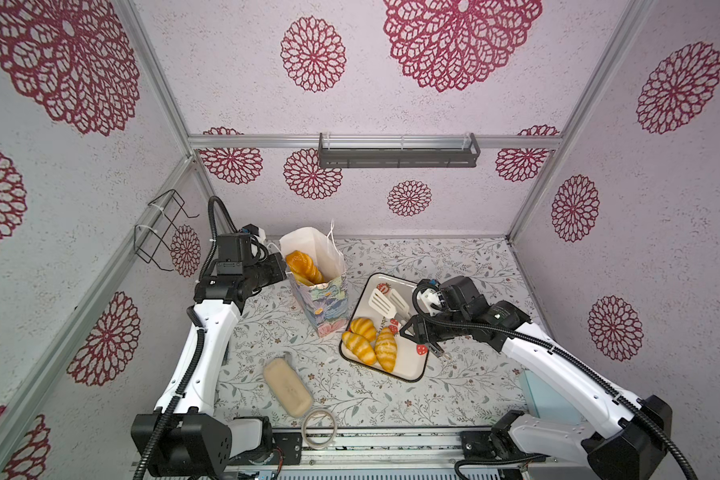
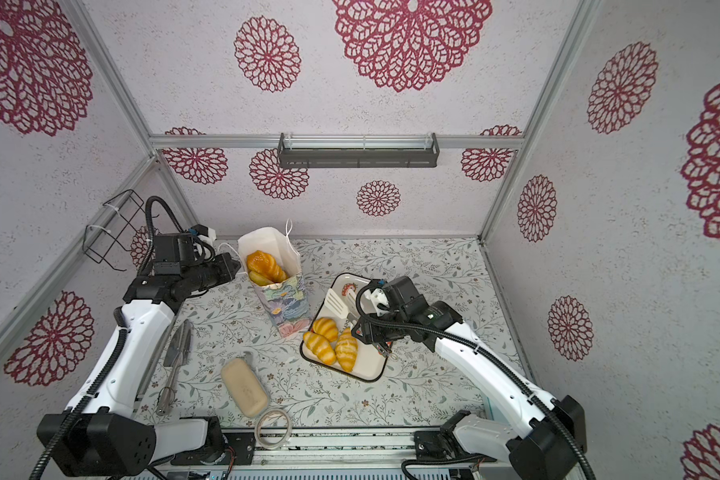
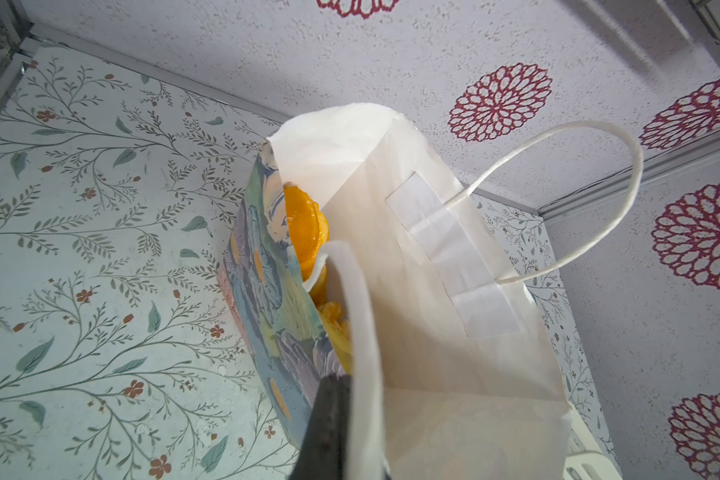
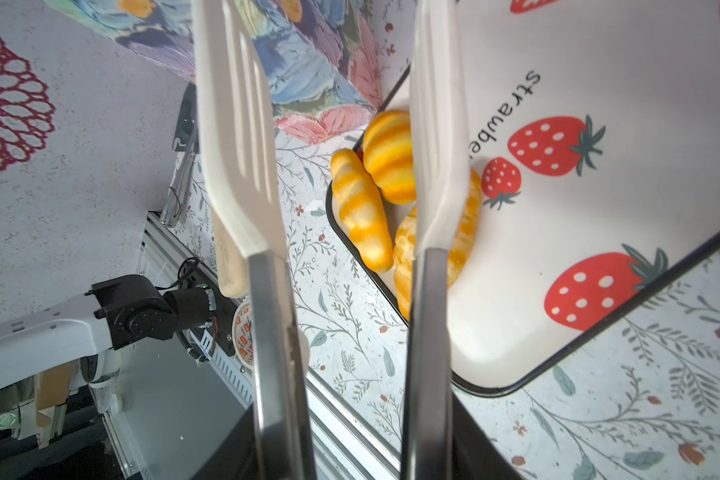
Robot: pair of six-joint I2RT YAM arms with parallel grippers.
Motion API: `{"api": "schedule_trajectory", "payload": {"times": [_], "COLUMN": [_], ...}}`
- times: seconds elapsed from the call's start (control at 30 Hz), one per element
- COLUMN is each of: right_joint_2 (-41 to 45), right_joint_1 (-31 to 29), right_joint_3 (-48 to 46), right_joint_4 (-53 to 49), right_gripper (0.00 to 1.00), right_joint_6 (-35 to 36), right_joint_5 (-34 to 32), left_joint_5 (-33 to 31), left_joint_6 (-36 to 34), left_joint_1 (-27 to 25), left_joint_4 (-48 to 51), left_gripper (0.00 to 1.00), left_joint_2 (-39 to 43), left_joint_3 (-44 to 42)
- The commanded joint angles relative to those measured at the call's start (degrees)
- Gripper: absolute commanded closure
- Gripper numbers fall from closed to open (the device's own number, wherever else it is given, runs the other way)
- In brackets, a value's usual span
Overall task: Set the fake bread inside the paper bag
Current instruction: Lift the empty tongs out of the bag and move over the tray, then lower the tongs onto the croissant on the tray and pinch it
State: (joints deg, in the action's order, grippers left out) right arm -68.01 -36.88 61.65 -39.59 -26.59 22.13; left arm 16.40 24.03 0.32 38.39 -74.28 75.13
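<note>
Clamps tongs (image 1: pixel 385 305) in right gripper (image 1: pixel 420 330), spread apart above tray (image 1: pixel 412 376); finds three croissants (image 1: pixel 368 343) on it just left of that gripper, nearer the front than the tong tips. Pinches bag (image 1: pixel 329 307) rim in left gripper (image 1: pixel 282 268), bread (image 1: pixel 304 266) inside.

The paper bag (image 1: pixel 329 307) is painted outside with pastel blue, purple and pink flowers; its inside is white. The croissants (image 1: pixel 385 347) are striped golden-orange and cream. The tray (image 1: pixel 408 368) is white, black-rimmed and printed with red strawberries. The tongs (image 1: pixel 381 303) are white-headed on grey metal. The counter (image 1: pixel 454 386) is patterned with grey-green sprigs.
</note>
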Motion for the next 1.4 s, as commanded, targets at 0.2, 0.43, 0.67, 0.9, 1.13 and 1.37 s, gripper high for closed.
{"api": "schedule_trajectory", "payload": {"times": [0.2,0.43,0.67,0.9,1.13,1.37], "right_joint_2": [2.28,2.34,1.03,-0.43,-1.79,-3.07], "right_joint_1": [0.14,-0.18,-1.17,-1.61,-1.95,-2.58], "right_joint_3": [-2.19,-4.79,-6.17,-7.39,-7.85,-8.28], "right_joint_4": [-4.85,-6.51,-6.17,-5.23,-5.23,-4.52], "right_gripper": [0.48,0.48,0.46,0.46,0.45,0.44], "right_joint_6": [0.21,0.35,0.64,0.91,1.30,1.36], "right_joint_5": [-1.04,-1.61,-2.22,-1.48,-1.28,-1.18], "left_joint_5": [0.58,0.65,0.69,0.67,0.75,0.75], "left_joint_6": [0.14,0.20,0.22,0.21,0.21,0.22], "left_joint_1": [0.30,0.30,0.30,0.30,0.30,0.30], "left_joint_4": [-1.09,-1.05,-1.04,-1.05,-1.08,-1.05], "left_gripper": [1.00,1.00,1.00,1.00,1.00,1.00], "left_joint_2": [0.28,0.01,-0.07,-0.16,-0.34,-0.34], "left_joint_3": [-0.67,-0.69,-0.69,-0.73,-0.69,-0.70]}}
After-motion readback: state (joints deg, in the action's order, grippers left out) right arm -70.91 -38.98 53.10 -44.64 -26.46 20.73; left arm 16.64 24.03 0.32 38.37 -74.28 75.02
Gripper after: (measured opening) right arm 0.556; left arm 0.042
